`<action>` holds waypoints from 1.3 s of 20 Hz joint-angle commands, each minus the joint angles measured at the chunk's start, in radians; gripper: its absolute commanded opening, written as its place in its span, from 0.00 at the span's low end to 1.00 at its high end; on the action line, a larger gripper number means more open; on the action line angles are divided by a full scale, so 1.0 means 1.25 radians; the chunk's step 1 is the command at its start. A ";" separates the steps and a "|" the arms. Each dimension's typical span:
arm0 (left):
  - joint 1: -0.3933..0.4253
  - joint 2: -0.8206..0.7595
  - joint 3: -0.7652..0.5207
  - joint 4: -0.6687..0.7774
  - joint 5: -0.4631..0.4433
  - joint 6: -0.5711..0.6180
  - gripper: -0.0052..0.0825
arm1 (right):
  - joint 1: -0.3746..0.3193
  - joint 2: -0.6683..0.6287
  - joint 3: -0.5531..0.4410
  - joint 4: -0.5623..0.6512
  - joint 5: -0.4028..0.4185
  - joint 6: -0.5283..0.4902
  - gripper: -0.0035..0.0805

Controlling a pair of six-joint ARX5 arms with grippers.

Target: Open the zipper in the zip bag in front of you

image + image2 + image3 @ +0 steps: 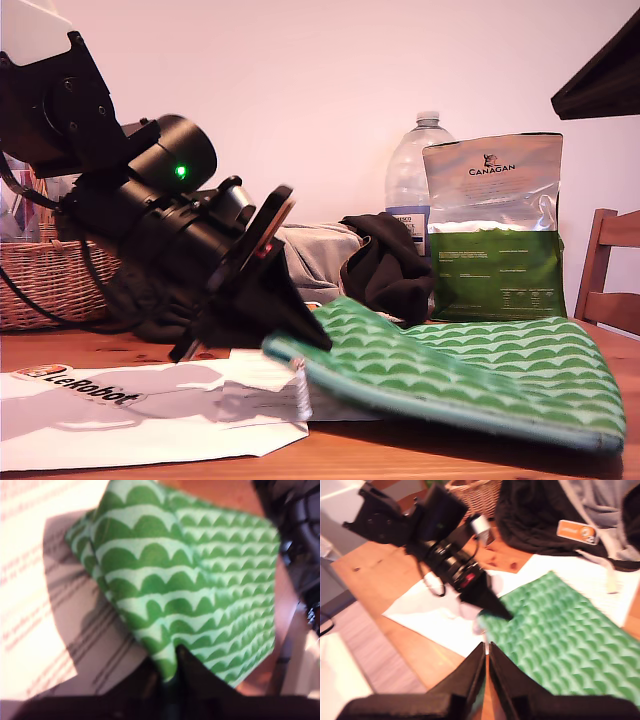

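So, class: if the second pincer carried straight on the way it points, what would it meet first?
Probably the zip bag: the second pincer has its jaws nearly together just above the bag's near edge. Beyond lies my first pincer, already pinching the bag's corner. Depth is unclear.

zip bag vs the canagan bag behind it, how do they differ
The zip bag lies flat on the table; the Canagan bag stands upright. The zip bag is green scalloped fabric; the Canagan bag is silver above, dark green below, with printed text. My first claw pinches the zip bag's corner; nothing touches the Canagan bag. Both are green.
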 commanded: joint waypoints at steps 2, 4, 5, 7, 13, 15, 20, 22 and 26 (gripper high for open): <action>-0.004 0.010 0.003 0.074 0.015 -0.065 0.04 | 0.016 0.005 -0.009 0.009 -0.008 -0.001 0.03; -0.005 0.010 0.003 0.132 0.018 -0.122 0.04 | 0.032 0.007 -0.009 0.009 -0.020 0.002 0.09; -0.005 0.010 0.003 0.160 0.019 -0.151 0.04 | 0.042 0.013 -0.009 0.009 -0.023 0.005 0.14; -0.008 0.010 0.003 0.205 0.018 -0.199 0.04 | 0.063 0.031 -0.009 0.016 -0.018 0.016 0.17; -0.027 0.010 0.003 0.275 0.007 -0.291 0.04 | 0.124 0.136 -0.011 0.124 0.087 0.020 0.19; -0.027 0.010 0.003 0.291 -0.001 -0.321 0.04 | 0.155 0.151 -0.026 0.222 0.164 0.027 0.19; -0.022 0.010 0.003 0.320 0.003 -0.391 0.04 | 0.240 0.138 -0.149 0.443 0.387 0.099 0.19; -0.022 0.010 0.003 0.323 0.005 -0.416 0.04 | 0.292 0.139 -0.205 0.526 0.500 0.103 0.19; -0.022 0.010 0.003 0.324 0.020 -0.474 0.04 | 0.365 0.155 -0.244 0.573 0.628 0.101 0.18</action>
